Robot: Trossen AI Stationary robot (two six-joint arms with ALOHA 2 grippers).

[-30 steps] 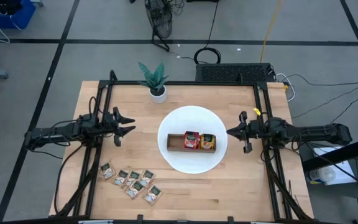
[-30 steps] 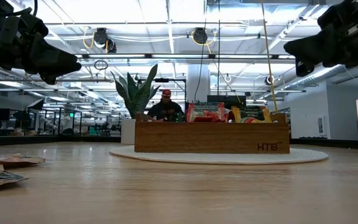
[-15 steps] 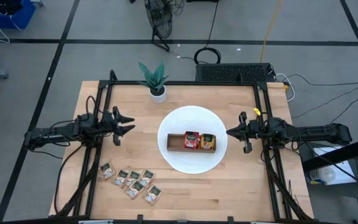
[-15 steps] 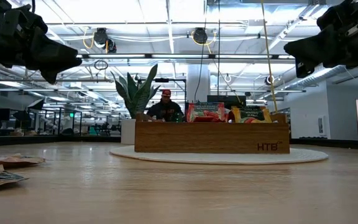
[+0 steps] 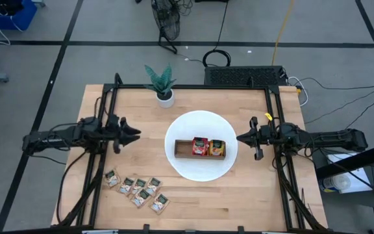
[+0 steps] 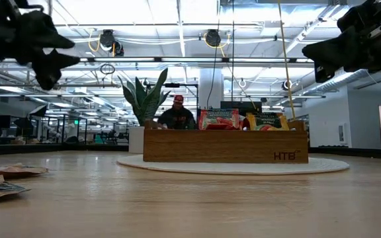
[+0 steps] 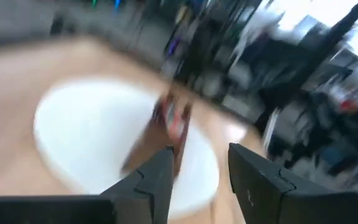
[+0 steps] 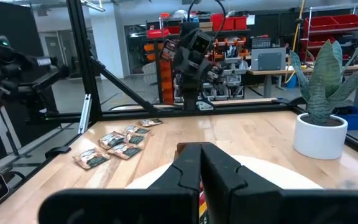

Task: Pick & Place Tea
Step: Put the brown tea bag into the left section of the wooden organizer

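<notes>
Several loose tea sachets (image 5: 137, 188) lie flat on the wooden table near its front left; the right wrist view shows these tea sachets (image 8: 120, 142) too. A brown wooden tray (image 5: 183, 148) sits on a white round plate (image 5: 200, 123) at mid-table. In the tray stand a red sachet (image 5: 200, 147) and an orange-yellow one (image 5: 217, 148). My left gripper (image 5: 137, 132) hovers left of the plate, pointing at it, open with nothing between its fingers (image 7: 154, 180). My right gripper (image 5: 239, 138) hovers at the plate's right, shut and empty (image 8: 202, 155).
A small potted plant (image 5: 163, 84) stands at the far side of the table, behind the plate. Black frame rails (image 5: 102, 123) run along both table sides. A person sits in the room beyond the table (image 6: 176, 114).
My left gripper has rolled about its own pointing line while staying left of the plate; its fingers, which lay spread side by side seen from above, are still spread but now slightly tilted. The gap between them looks unchanged.
</notes>
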